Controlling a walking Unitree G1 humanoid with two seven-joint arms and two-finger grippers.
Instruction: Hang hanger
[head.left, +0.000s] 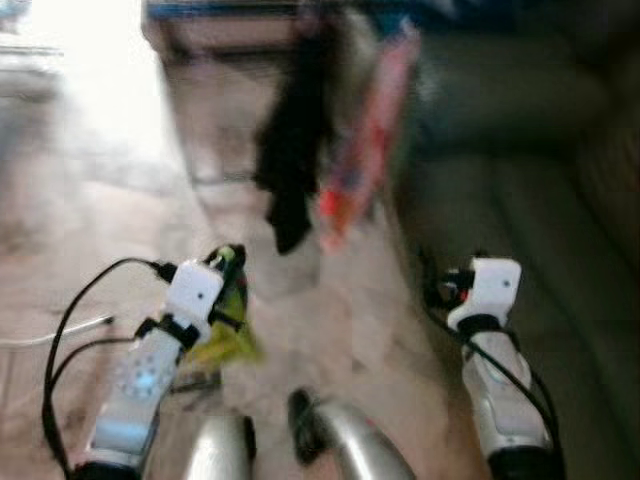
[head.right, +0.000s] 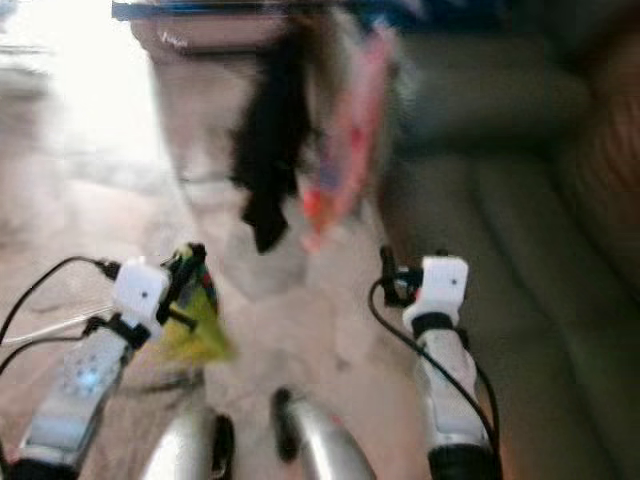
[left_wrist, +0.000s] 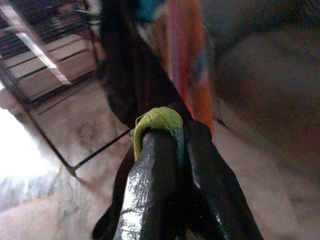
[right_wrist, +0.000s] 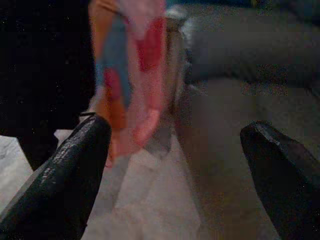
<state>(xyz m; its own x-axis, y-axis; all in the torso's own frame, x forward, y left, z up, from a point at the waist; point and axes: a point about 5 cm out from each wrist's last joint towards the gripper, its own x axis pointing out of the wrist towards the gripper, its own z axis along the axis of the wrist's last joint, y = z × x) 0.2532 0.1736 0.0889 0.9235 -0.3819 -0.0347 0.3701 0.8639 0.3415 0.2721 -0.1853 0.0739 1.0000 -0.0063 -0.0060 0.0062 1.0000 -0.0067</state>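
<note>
Closest to you, both silver arms reach forward over a pale stone floor (head.left: 90, 230), and the head views are blurred. Your left gripper (left_wrist: 167, 145) has its two black fingers pressed together on a yellow-green item (left_wrist: 157, 122), which curves over the fingertips in the left wrist view. In the head views that same yellow-green piece hangs at the end of the left arm, low and to the left. Whether it is the hanger or cloth on it cannot be told through the blur.

Your right gripper (right_wrist: 175, 150) is held out on the right with its fingers (right_wrist: 70, 170) wide apart and nothing between them.

Further ahead, between the two arms, a black garment (head.left: 290, 150) hangs down, and just beside it, on its right, hangs a pink, orange and red garment (head.left: 370, 130). To the right of these runs a dark grey sofa (head.left: 520, 200). Beyond the garments, the left wrist view shows a dark metal rack (left_wrist: 45, 45) standing on the floor.
</note>
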